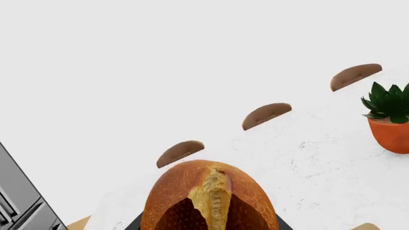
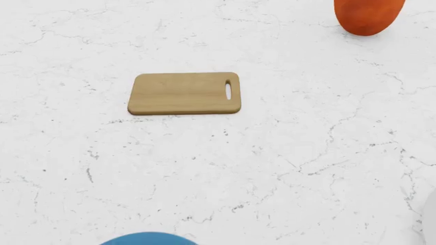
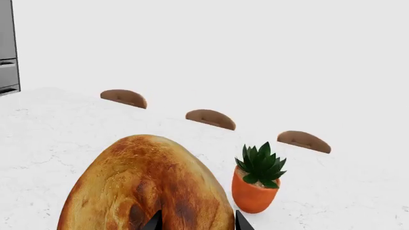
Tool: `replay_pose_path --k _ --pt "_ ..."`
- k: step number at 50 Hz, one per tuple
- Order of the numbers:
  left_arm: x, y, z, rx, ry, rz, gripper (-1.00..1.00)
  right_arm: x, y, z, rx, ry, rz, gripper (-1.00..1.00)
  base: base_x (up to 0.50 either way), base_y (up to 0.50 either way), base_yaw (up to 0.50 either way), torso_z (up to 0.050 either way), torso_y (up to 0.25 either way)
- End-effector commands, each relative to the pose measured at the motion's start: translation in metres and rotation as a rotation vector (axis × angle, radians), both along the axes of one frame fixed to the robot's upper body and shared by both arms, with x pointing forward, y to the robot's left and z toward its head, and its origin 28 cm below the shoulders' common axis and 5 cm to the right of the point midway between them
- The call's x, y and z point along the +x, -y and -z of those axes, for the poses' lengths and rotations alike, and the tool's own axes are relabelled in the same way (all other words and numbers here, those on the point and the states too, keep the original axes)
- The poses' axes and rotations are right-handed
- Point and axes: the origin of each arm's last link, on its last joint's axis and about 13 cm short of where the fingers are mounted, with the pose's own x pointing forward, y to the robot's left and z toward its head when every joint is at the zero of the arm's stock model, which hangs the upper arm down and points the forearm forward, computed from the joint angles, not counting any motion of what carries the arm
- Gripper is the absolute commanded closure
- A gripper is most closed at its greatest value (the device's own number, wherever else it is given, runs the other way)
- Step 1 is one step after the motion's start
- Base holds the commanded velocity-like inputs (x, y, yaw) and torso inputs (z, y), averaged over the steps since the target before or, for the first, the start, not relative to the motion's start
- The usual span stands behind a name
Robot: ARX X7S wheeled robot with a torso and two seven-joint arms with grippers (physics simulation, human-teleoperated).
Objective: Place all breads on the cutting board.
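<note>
The light-wood cutting board (image 2: 184, 93) lies bare on the marble counter in the head view, with its slot hole at the right end. Neither arm nor any bread shows in that view. In the left wrist view the orange-brown oval loaf (image 1: 208, 196), with a pale split down its middle, fills the space between the dark jaws of my left gripper (image 1: 208, 227), which is shut on it. In the right wrist view the golden-brown, dark-spotted round bread (image 3: 143, 187) sits in my right gripper (image 3: 196, 224). One dark fingertip (image 3: 153, 223) lies across it and the other stands at its edge.
An orange pot (image 2: 368, 15) holding a green succulent (image 3: 259, 163) stands far right of the board. A blue round thing (image 2: 148, 239) shows at the near edge and a white plate (image 2: 430, 219) at the right edge. Brown chair backs (image 1: 266, 115) line the counter's far side.
</note>
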Motion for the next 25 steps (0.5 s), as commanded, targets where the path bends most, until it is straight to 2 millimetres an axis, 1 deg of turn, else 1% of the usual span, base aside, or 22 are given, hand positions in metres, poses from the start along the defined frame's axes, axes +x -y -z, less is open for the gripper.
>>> replay_pose_path --k 1,6,25 --pt "-0.0016 0.0 -0.0043 -0.017 -0.001 -0.003 1.0 -0.0022 -0.003 -0.009 -0.011 0.025 -0.001 1.0 0.0 0.0 0.0 0.0 -0.129" --pt "-0.0013 0.0004 -0.0051 -0.019 0.002 -0.004 1.0 -0.0028 -0.0045 -0.0104 -0.015 0.04 -0.002 1.0 0.0 0.0 0.0 0.0 -0.158" --pt "-0.0041 0.0022 -0.0087 -0.022 0.009 0.014 1.0 0.0012 -0.0081 -0.0158 -0.012 0.056 -0.005 1.0 0.0 0.0 0.0 0.0 -0.199"
